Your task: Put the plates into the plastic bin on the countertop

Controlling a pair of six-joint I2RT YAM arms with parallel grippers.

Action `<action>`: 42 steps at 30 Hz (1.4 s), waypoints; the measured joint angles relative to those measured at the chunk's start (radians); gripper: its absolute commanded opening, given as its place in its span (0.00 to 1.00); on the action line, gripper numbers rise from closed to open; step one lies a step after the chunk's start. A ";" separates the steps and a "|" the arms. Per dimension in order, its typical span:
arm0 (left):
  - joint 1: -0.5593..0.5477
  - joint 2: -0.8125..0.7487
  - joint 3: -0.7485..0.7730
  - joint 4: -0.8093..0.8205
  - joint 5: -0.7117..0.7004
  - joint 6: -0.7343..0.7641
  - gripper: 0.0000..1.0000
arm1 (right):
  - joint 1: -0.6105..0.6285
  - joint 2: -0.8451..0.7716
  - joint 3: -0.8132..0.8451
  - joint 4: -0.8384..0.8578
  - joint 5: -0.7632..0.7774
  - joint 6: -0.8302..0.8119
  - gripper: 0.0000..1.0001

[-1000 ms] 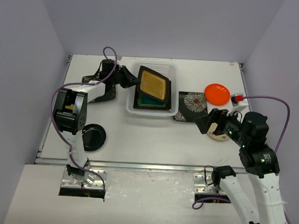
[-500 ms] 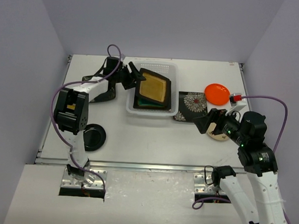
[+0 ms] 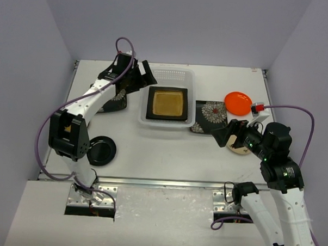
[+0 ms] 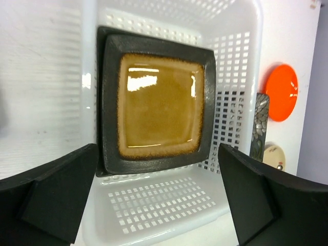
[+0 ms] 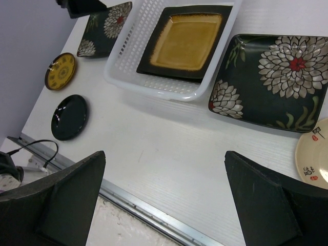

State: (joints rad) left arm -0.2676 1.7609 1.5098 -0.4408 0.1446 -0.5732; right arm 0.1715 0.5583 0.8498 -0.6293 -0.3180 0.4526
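The plastic bin (image 3: 192, 80) stands mid-table and holds an amber square plate (image 3: 167, 103) lying on another dark-rimmed plate whose centre is hidden. My left gripper (image 3: 139, 75) is open and empty above the bin's left end; in the left wrist view it (image 4: 159, 205) frames the bin wall (image 4: 164, 202) below the amber plate (image 4: 160, 105). My right gripper (image 3: 226, 134) is open and empty over the right side of the countertop (image 5: 169, 148). A flowered square plate (image 5: 274, 82) lies right of the bin (image 5: 154, 84), touching it.
An orange round plate (image 3: 238, 103) and a beige plate (image 5: 313, 154) lie at the right. A second flowered plate (image 5: 105, 28), a yellow patterned plate (image 5: 60, 71) and a black round plate (image 3: 101, 150) lie at the left. The metal rail (image 5: 143, 210) runs along the front edge.
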 measured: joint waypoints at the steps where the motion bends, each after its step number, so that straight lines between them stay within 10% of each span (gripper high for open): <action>1: 0.006 -0.024 0.006 -0.013 -0.023 0.001 1.00 | 0.000 0.000 -0.001 0.000 0.000 0.000 0.99; 15: 0.271 -0.401 -0.426 -0.094 -0.393 -0.566 1.00 | 0.000 -0.024 -0.032 0.010 0.000 0.013 0.99; 42: 0.340 0.091 -0.382 0.080 -0.427 -0.792 0.82 | 0.000 -0.091 -0.123 0.081 0.004 0.076 0.99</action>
State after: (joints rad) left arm 0.0727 1.8522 1.1273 -0.3603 -0.2826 -1.3653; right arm 0.1715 0.4673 0.7272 -0.5486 -0.3139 0.5282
